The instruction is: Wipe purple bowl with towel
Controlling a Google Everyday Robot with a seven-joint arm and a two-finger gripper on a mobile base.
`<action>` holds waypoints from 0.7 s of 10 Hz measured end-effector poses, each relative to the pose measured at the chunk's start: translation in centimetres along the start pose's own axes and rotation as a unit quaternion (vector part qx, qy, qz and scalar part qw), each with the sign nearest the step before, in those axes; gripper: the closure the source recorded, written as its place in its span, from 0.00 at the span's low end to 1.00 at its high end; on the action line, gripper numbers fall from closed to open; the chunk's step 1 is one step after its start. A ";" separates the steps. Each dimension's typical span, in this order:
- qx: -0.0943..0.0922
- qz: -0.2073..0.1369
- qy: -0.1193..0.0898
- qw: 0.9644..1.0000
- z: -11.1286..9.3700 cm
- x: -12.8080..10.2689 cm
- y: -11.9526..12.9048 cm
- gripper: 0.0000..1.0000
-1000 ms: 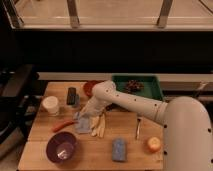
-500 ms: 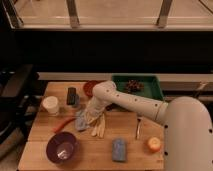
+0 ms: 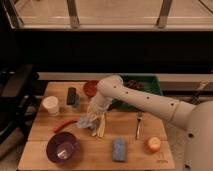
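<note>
The purple bowl [image 3: 62, 148] stands at the front left of the wooden table, its glossy inside showing. The pale grey-blue towel [image 3: 84, 121] lies bunched near the table's middle, up and to the right of the bowl. My gripper [image 3: 91, 119] reaches down from the white arm onto the towel's right edge and is shut on the cloth there. The towel is partly lifted off the table. The fingertips are partly hidden by the cloth and by a yellowish object [image 3: 101, 126] beside it.
A red pepper [image 3: 62, 125] lies between the towel and the bowl. A white cup [image 3: 50, 105] and a dark block [image 3: 72, 96] stand at the back left. Behind the arm are a red-orange bowl [image 3: 91, 87] and a green tray [image 3: 145, 84]. A blue sponge [image 3: 119, 148], fork [image 3: 139, 125] and apple [image 3: 154, 145] lie to the right.
The gripper has closed on the towel's edge, bunching the cloth a little. The arm has risen and the bowl has not moved.
</note>
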 end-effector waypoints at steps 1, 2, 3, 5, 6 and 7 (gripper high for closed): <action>0.006 -0.008 -0.008 1.000 -1.9 -1.4 0.3 1.00; 0.015 -0.021 -0.028 0.999 -3.6 -3.7 0.7 1.00; 0.020 -0.028 -0.051 0.998 -4.2 -5.2 1.1 1.00; 0.014 -0.054 -0.137 0.989 -3.6 -10.9 2.1 1.00; 0.010 -0.061 -0.167 0.984 -3.1 -12.7 2.5 1.00; 0.009 -0.064 -0.177 0.982 -2.9 -13.4 2.7 1.00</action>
